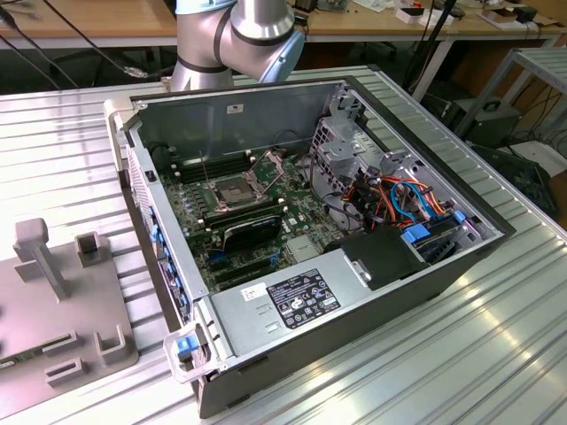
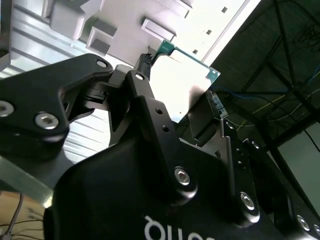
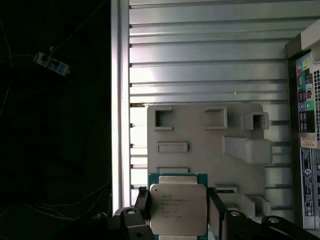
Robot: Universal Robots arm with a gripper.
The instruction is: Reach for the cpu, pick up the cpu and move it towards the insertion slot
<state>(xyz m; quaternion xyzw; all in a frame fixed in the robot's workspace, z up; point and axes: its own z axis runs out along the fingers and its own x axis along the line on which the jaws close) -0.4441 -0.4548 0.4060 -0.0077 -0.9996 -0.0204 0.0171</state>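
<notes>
The pincer is pinching the cpu, one finger on each of two opposite edges, with the chip's silver lid facing the first wrist view; the second wrist view shows the same chip held between the black fingers, clear of any surface. Beneath it lies the grey holder tray on the ribbed metal bench. The insertion slot sits open inside the computer case, which stands just beside the tray, on the exterior view's right of it. Judging by this, the chip is lifted but not yet carried over the case.
</notes>
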